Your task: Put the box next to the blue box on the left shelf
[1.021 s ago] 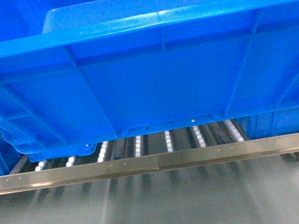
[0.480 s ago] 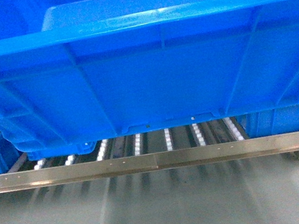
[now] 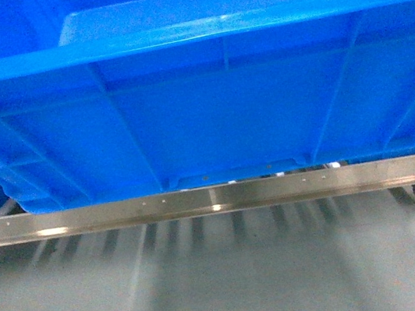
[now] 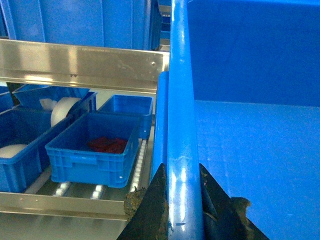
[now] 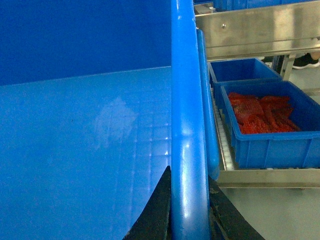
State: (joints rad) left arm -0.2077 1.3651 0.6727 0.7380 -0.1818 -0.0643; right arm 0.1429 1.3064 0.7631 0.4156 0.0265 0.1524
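Since the earlier frame the box (image 3: pixel 217 114) has dropped lower against the left shelf (image 3: pixel 214 199), so its bottom edge now hides the white rollers behind the shelf's front rail. On the left, the left gripper (image 4: pixel 182 200) is clamped on the box's left rim, with a smaller blue box (image 4: pixel 95 147) just beside it on the rollers. On the right, the right gripper (image 5: pixel 189 205) pinches the right rim, near a bin of red items (image 5: pixel 270 125).

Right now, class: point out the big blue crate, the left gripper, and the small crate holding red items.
big blue crate (image 3: pixel 217 114), head view, ribbed front wall.
left gripper (image 4: pixel 183 182), left wrist view, clamped on the crate rim.
small crate (image 5: pixel 272 142), right wrist view, front wall.
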